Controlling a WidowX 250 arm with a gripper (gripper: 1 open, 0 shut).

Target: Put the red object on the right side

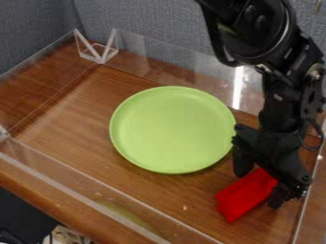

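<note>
Camera view: the red object (247,195) is seen lying on the wooden table (76,100), right of the green plate (173,129). It is straddled by the gripper (270,177), whose jaws are spread wide, gripping nothing visibly.
</note>
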